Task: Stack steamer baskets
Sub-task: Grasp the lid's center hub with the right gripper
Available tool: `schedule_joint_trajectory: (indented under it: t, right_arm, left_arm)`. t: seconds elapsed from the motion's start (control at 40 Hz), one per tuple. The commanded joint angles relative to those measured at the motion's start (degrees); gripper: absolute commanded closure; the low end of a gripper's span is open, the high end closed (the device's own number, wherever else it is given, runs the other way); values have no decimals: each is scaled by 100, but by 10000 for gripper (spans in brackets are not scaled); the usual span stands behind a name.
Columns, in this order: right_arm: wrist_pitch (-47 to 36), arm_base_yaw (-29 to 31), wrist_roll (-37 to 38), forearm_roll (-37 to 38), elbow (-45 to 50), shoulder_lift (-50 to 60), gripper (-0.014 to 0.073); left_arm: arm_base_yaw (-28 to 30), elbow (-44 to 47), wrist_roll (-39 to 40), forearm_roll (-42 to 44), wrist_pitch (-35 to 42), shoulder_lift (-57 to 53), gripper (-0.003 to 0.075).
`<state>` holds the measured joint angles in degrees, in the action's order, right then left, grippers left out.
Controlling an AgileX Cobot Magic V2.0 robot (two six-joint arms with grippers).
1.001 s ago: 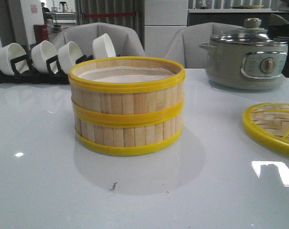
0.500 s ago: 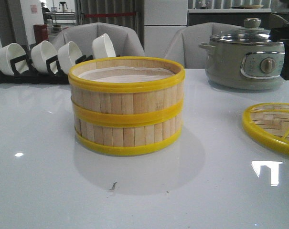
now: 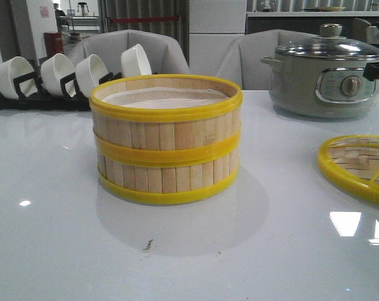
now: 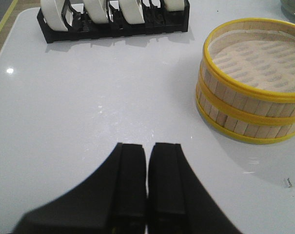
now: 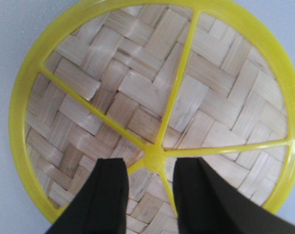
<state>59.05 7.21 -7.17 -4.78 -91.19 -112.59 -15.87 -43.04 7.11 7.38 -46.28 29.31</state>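
While you look over the white table [image 3: 51, 251], the two steamer baskets [image 3: 166, 141] sit one on top of the other in the middle. Your left gripper [image 4: 147, 153] has its fingers pressed together, holding nothing, near the baskets but not touching. Your right gripper [image 5: 152, 168] is spread open right over the woven lid [image 5: 137, 92] (the round one with yellow spokes). Behind the baskets you see a grey pot [image 3: 321, 75] and a rack of white bowls [image 3: 64, 75].
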Motion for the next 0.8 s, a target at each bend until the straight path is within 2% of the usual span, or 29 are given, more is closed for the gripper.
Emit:
schedule_joint_trajectory:
  t: [0.0,0.78]
  right_arm:
    - [-130,28,4,33,-130,342,253]
    - [-420,28,8,33,193,297,253]
  left_arm:
    - [7,-160,46,10,452,22,616]
    - [7,-160,46,10,452,22,616]
